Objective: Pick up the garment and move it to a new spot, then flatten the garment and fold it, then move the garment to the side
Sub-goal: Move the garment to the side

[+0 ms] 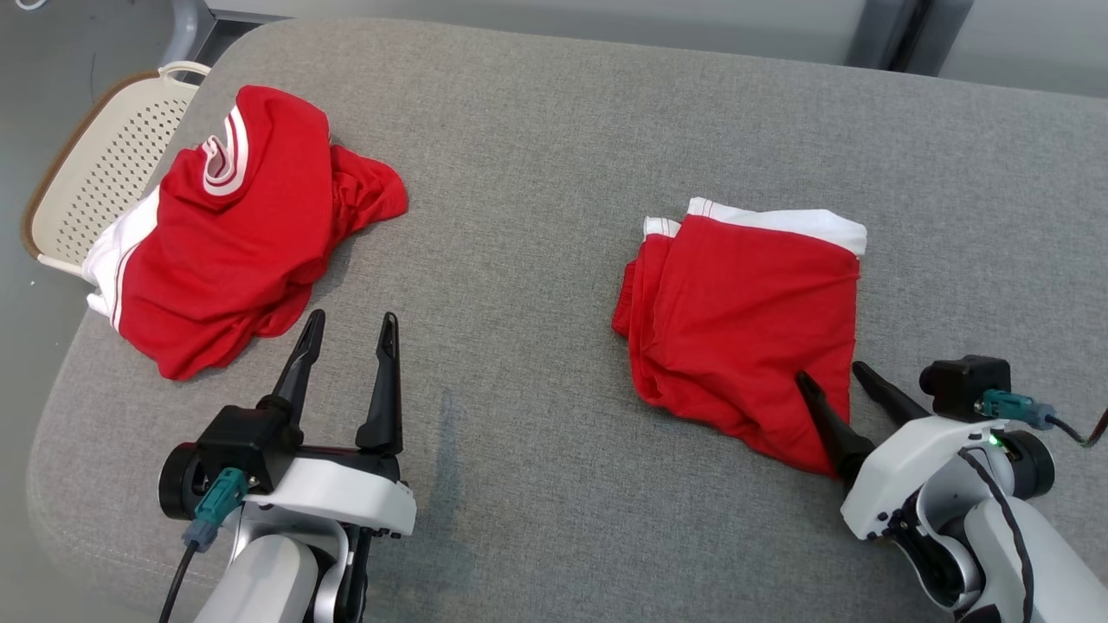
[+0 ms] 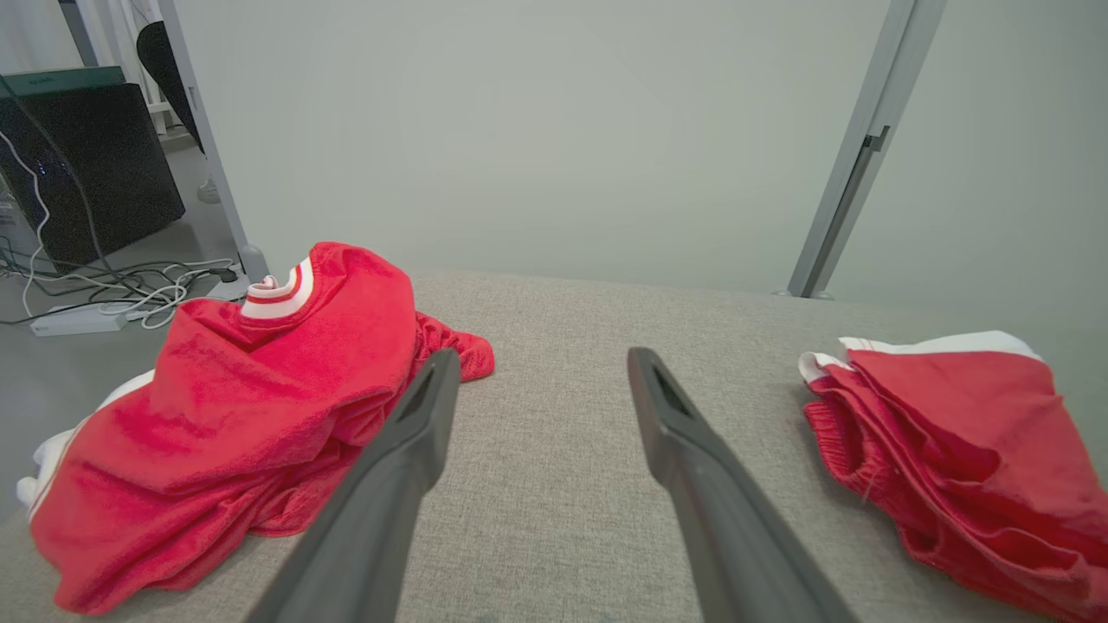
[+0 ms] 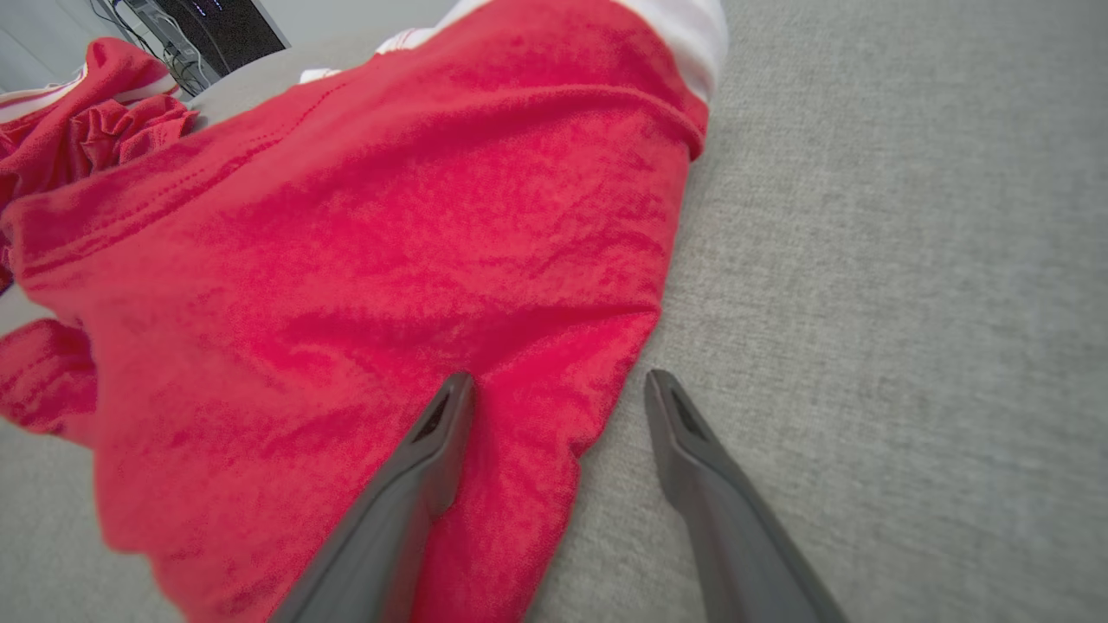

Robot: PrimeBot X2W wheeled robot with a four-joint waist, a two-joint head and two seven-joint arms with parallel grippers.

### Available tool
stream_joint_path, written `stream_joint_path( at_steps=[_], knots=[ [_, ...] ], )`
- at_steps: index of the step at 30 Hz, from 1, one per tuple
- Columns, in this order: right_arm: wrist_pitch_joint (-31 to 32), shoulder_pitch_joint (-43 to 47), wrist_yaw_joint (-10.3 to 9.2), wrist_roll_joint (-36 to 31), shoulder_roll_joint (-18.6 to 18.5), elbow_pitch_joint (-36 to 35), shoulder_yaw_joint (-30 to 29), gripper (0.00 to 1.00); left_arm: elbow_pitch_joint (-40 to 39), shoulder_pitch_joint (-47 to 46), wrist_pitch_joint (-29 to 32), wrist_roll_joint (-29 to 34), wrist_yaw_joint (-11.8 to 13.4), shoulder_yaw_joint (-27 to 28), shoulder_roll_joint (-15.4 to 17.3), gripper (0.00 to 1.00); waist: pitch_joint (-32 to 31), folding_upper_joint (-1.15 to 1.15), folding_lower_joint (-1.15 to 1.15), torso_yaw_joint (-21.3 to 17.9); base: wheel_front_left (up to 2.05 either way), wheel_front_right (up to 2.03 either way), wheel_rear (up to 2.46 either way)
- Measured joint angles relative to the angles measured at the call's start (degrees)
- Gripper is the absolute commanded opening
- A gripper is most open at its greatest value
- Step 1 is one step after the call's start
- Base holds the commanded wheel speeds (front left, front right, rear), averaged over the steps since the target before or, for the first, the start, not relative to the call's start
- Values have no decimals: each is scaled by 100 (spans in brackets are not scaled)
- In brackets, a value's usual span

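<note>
Well, two red garments lie on the grey fabric-covered bench [image 1: 537, 216], well apart. On the robot's left is a crumpled red jersey [image 1: 234, 234] with a white-and-red striped collar showing on top and white cloth spilling out at its outer edge, close to the bench's left rim. Just past that rim stands a cream perforated basket [image 1: 104, 164] with a brown edge. On the right sits a folded red garment [image 1: 744, 320], roughly square, with a white band along its far edge and its layers stacked at the left side.

The left gripper [image 1: 352, 318] hovers over bare bench just beside the jersey's near edge, fingers spread wide and empty, pointing away from the robot. In the left wrist view the jersey sits left of the fingers and the folded garment far to the right.

The right gripper [image 1: 829, 372] is at the folded garment's near right corner, fingers also wide. One finger lies over the red cloth, the other over grey fabric just off the hem. Nothing is gripped; whether the finger touches the cloth I cannot tell.
</note>
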Motion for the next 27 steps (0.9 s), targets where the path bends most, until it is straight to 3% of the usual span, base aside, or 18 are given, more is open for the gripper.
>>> stream_joint_path(
  at_steps=[6, 7, 8, 9, 19, 27],
  knots=[
    [312, -354, -1, 558, -240, 151, 500, 99, 37, -18, -11, 53, -46, 18, -59, 100, 13, 0, 0, -28, 0, 0, 0],
    [345, -391, 0, 610, -290, 156, 580, 46, 42, -21, -16, 59, -52, 20, -70, 100, 14, 0, 0, -28, 0, 0, 0],
    [375, -424, 0, 662, -331, 159, 643, 7, 48, -21, -16, 65, -54, 25, -80, 100, 16, 0, 0, -29, 0, 0, 0],
    [396, -453, -1, 735, -360, 166, 709, 0, 56, -24, -16, 69, -62, 29, -90, 100, 16, 0, 0, -30, 0, 0, 0],
    [244, -487, 4, 1007, -617, 289, 942, 0, 35, -9, -18, 151, -102, 208, -156, 100, -96, 0, 0, -155, 0, 0, 0],
    [129, -441, 1, 1044, -814, 323, 1118, 0, -23, 98, -19, 203, -120, 250, -73, 100, -226, 0, 0, -605, 0, 0, 0]
  ],
)
